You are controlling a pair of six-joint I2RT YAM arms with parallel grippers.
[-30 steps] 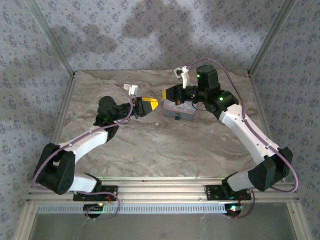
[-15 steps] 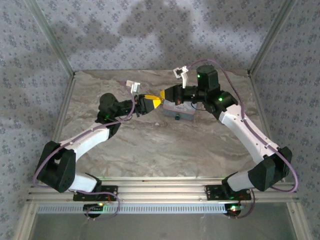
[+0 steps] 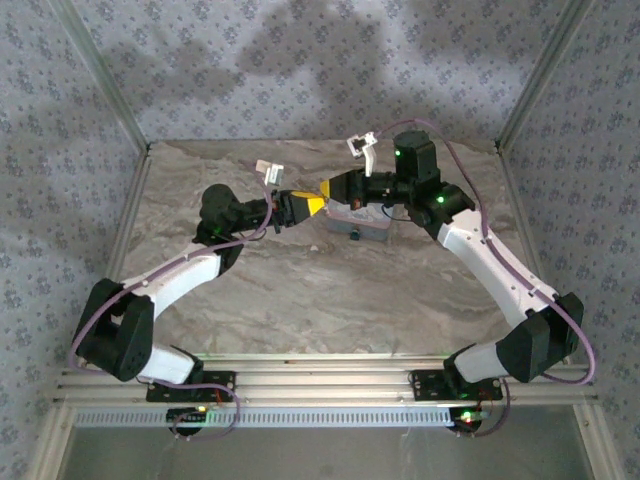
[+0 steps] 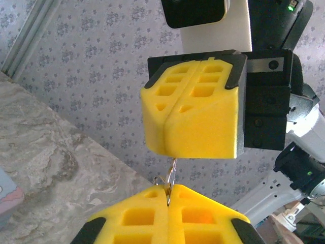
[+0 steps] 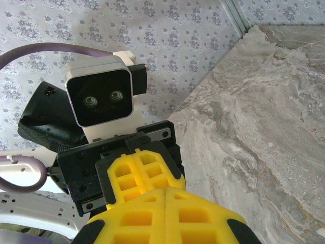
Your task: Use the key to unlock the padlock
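From above, the left end effector (image 3: 300, 205) and the right end effector (image 3: 330, 188) meet tip to tip over the far half of the counter (image 3: 330, 300), both with yellow pads pressed shut. Just beside the right one sits a pale blue box (image 3: 368, 224) with its top closed, so its inside is hidden. The padlock (image 3: 352, 236) is a tiny dark block on the near side of the box. It is too small to tell which way it points.

In the left wrist view, the left end effector (image 4: 167, 197) is closed on a small ring (image 4: 166, 182) caught in the seam of its pads. From the ring, the thin key (image 4: 172, 166) runs nearly straight up this view into the seam of the right end effector (image 4: 167, 133), which is clamped on it. The key's long axis lies along the line between the two tips. A corner of the box (image 4: 6, 195) shows low on the left.

In the right wrist view, the right end effector (image 5: 165, 206) is shut, tip against the left end effector (image 5: 138, 170), above the counter (image 5: 264, 101).
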